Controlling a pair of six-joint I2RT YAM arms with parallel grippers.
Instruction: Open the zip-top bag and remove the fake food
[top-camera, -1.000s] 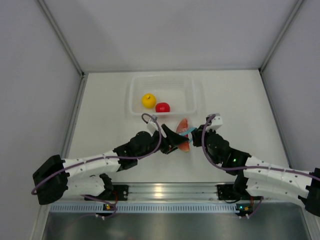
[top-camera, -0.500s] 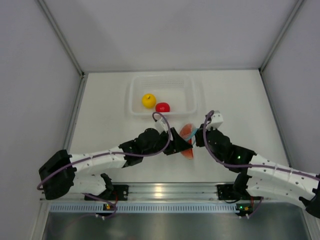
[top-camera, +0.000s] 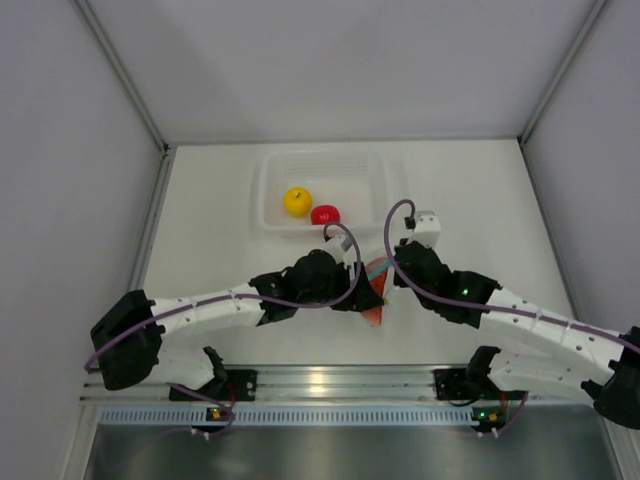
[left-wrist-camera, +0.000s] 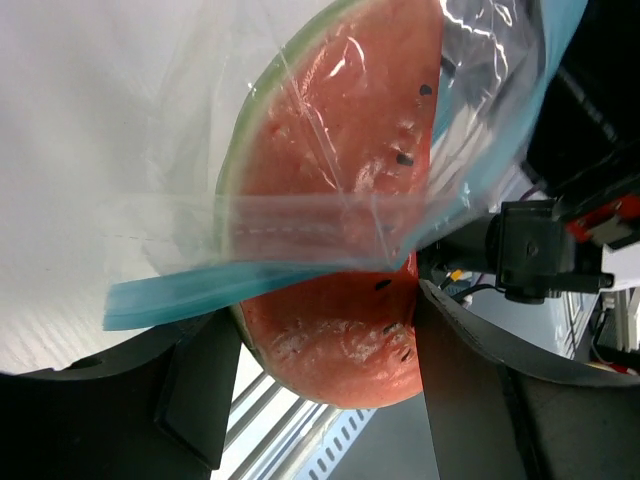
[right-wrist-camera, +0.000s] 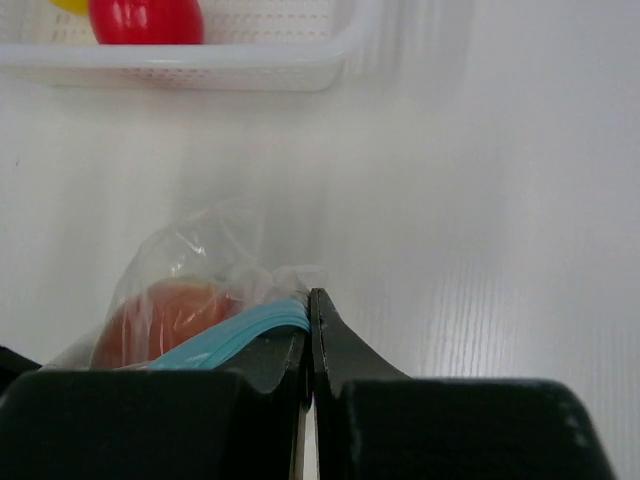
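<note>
The clear zip-top bag (top-camera: 377, 268) with a blue-teal zip strip (left-wrist-camera: 200, 290) hangs between both grippers above the table. The piece in it is a red watermelon slice (left-wrist-camera: 340, 200) with a green rind, not a chili; its lower end sticks out past the zip strip. My left gripper (left-wrist-camera: 320, 385) has a finger on each side of that bare end and is shut on it. My right gripper (right-wrist-camera: 311, 300) is shut on the zip strip (right-wrist-camera: 230, 335) at the bag's edge. The yellow fruit (top-camera: 297, 201) and red fruit (top-camera: 324, 214) lie in the tray.
The rigid clear tray (top-camera: 385, 190) stands just beyond the grippers at mid table; its near wall (right-wrist-camera: 250, 65) shows in the right wrist view with the red fruit (right-wrist-camera: 145, 18) behind it. Grey walls close in the table's left, right and back.
My left gripper has moved down, still at the bag. My right gripper has shifted slightly right with the zip strip. The slice now pokes out of the bag towards the near edge.
</note>
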